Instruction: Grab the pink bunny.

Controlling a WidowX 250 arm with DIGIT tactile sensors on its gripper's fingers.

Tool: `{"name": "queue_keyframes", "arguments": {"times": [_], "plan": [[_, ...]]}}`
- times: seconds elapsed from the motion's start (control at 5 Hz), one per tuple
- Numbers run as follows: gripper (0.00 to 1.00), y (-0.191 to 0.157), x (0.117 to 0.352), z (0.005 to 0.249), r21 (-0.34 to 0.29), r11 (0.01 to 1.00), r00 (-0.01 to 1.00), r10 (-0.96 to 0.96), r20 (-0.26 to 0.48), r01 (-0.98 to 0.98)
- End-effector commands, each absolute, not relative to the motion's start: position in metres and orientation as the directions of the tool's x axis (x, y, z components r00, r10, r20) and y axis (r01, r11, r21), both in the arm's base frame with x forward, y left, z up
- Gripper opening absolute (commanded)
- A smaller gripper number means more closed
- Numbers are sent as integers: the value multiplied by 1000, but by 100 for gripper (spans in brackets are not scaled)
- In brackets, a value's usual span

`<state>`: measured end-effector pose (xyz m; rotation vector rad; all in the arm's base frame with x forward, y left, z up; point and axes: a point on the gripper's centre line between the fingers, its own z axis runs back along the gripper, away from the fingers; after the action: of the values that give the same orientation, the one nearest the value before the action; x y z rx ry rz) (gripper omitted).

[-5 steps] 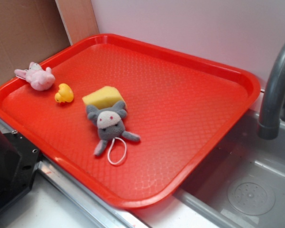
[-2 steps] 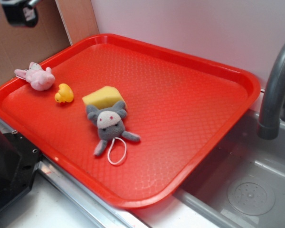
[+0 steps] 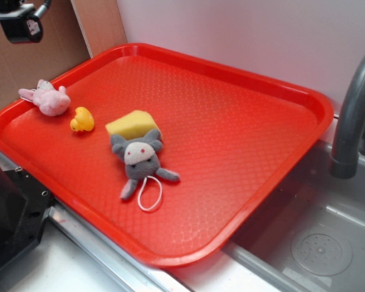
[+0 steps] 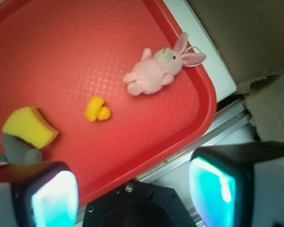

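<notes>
While gripper [image 4: 132, 189] hangs open, empty, high at upper left, small pale pink fuzzy plush bunny [image 3: 47, 98] lies untouched on red plastic tray [image 3: 243, 121]; approach, grasp remain.

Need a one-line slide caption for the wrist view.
Open end effector above red tray; pink bunny lies ungrasped near the corner.

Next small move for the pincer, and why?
Probably descend toward the bunny while shifting over it. The pincer is open and high above the tray; in the wrist view the bunny sits well above the gap between the fingers, near the tray's corner, its ears on the rim. The duck lies apart, so the approach looks unobstructed.
</notes>
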<state>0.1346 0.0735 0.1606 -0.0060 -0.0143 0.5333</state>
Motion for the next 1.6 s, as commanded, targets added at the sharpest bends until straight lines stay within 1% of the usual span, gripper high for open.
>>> {"name": "queue_keyframes", "arguments": {"times": [0.0, 0.2, 0.4, 0.6, 0.8, 1.0, 1.2, 1.4], "plan": [[100, 112, 140, 148, -83, 716, 714, 698, 50, -693], [100, 144, 154, 114, -107, 528, 526, 849, 48, -843], [100, 160, 174, 78, -121, 340, 331, 939, 89, -933], [100, 166, 183, 57, -32, 199, 196, 977, 80, -980], [100, 172, 188, 51, 44, 136, 139, 987, 81, -990], [46, 171, 196, 46, 86, 126, 133, 987, 85, -988], [0, 172, 196, 46, 106, 103, 114, 988, 106, -989], [0, 171, 199, 44, 86, 185, 190, 980, 57, -979]]}}
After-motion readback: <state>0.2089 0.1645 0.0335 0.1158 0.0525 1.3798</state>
